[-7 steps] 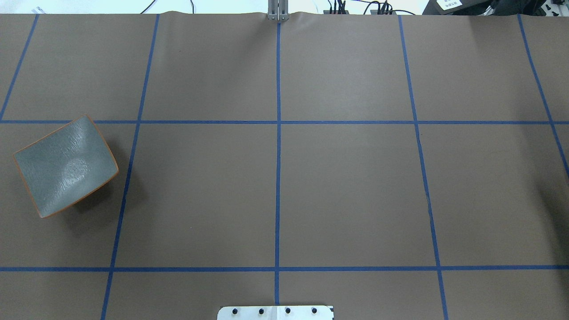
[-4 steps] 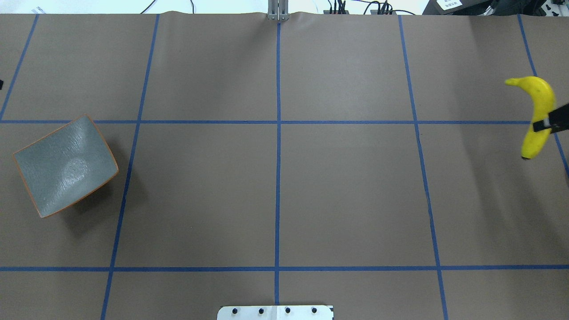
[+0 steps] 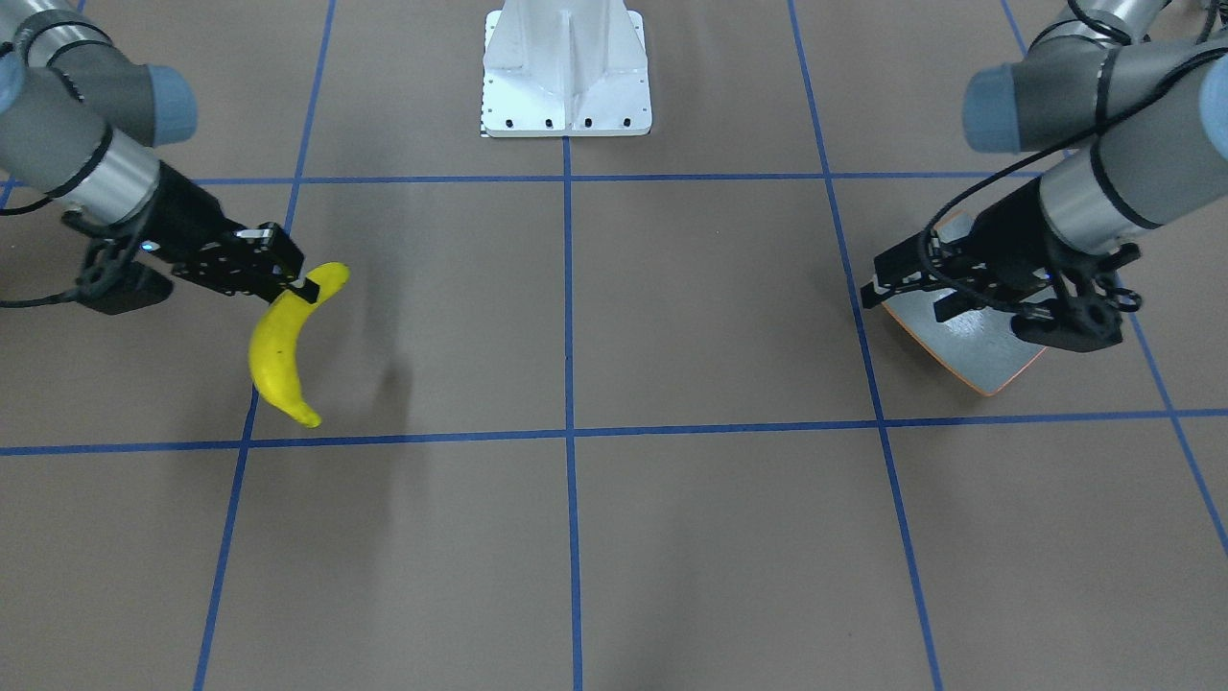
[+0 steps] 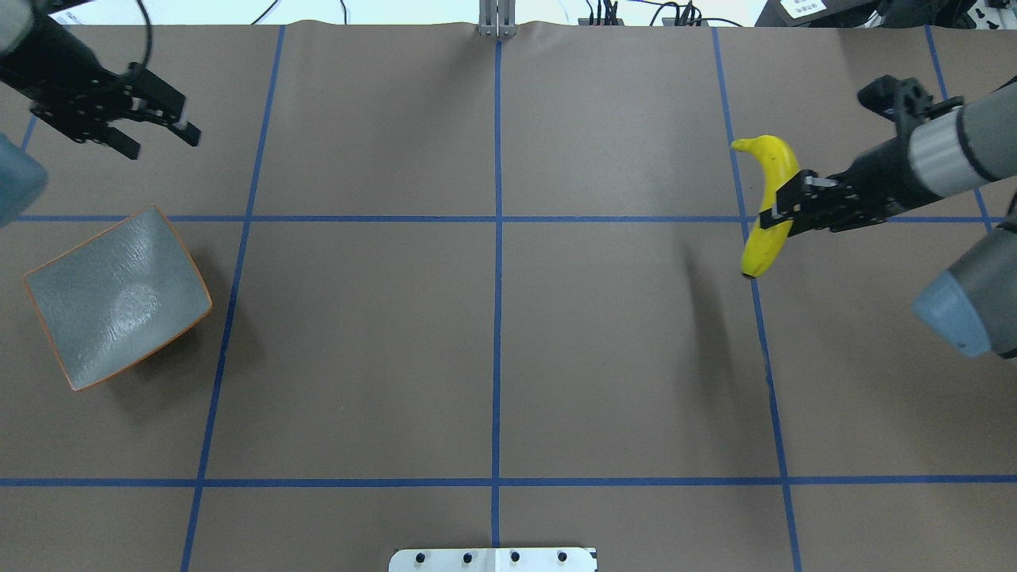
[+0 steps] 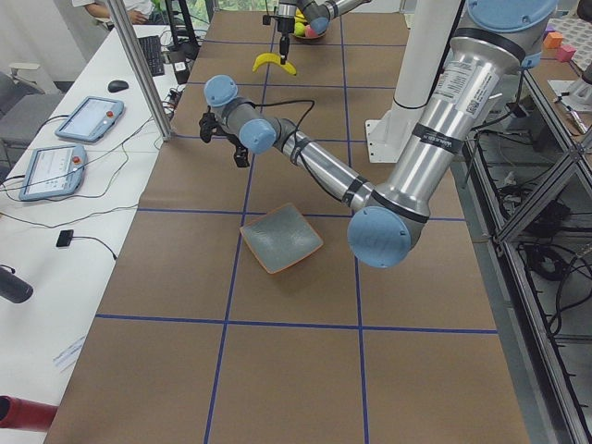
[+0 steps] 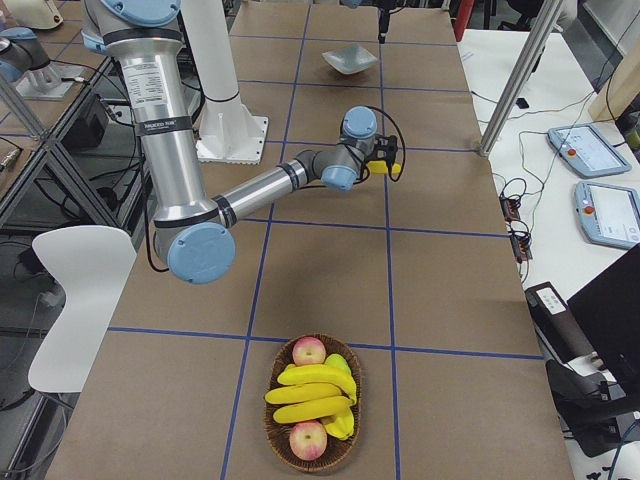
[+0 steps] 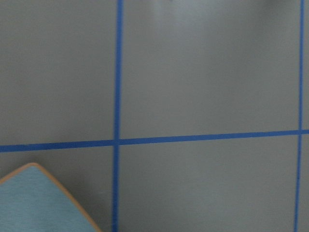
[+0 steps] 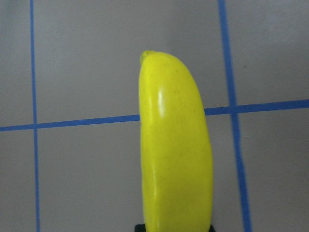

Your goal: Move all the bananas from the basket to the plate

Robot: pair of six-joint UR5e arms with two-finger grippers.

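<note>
My right gripper point(image 4: 783, 208) is shut on a bright yellow banana point(image 4: 767, 208) and holds it above the table, right of centre. The banana fills the right wrist view point(image 8: 176, 154) and also shows in the front view point(image 3: 278, 350). The grey-green plate with an orange rim point(image 4: 119, 294) sits empty at the table's left side. My left gripper point(image 4: 163, 145) is open and empty, beyond the plate at the far left. The basket point(image 6: 275, 440) holds more bananas point(image 6: 305, 395) at the right end of the table.
Two red apples point(image 6: 308, 350) and a green fruit lie in the basket with the bananas. The robot's white base plate point(image 4: 493, 558) is at the near edge. Blue tape lines grid the brown table. Tablets and cables lie on the side benches.
My right arm has come in from the right and carried the banana leftward, toward the table's middle. My left arm has come into view at the far left. The plate has not moved.
</note>
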